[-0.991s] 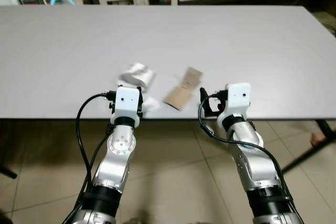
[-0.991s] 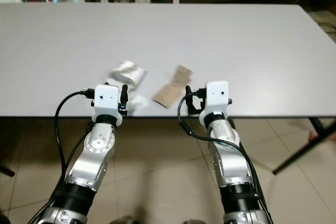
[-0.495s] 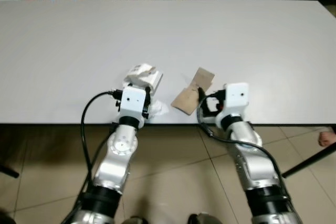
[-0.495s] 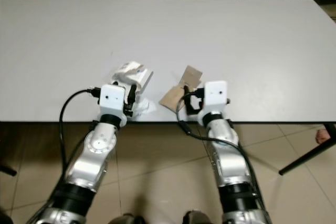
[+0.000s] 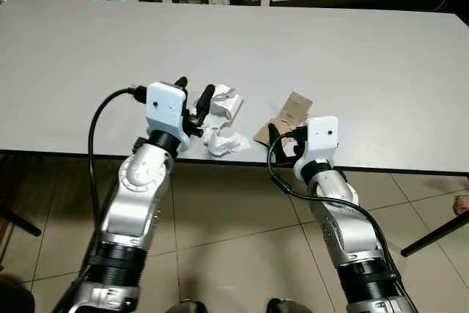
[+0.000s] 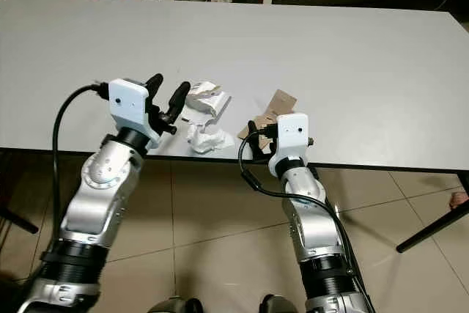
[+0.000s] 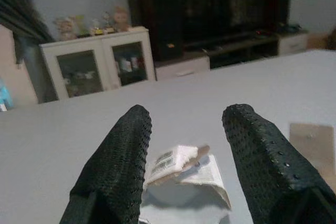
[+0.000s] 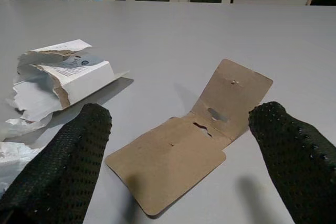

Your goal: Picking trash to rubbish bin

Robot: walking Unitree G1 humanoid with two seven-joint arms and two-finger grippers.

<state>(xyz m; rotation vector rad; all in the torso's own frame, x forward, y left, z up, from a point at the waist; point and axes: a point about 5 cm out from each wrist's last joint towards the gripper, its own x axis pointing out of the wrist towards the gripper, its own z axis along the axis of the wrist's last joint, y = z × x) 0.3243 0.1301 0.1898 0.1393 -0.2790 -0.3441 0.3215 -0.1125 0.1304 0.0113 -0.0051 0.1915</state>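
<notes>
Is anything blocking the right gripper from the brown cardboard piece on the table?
Nothing visible does. The right gripper has its jaws open, straddling the near end of the brown cardboard piece, with bare table between. The torn white packaging lies off to the side.

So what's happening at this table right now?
The robot stands at the near edge of a grey table, going after trash. Its left gripper is open and raised just beside a torn white paper box; crumpled white paper lies nearer the edge. The right gripper, open, straddles a folded brown card. Nothing is held yet.
</notes>
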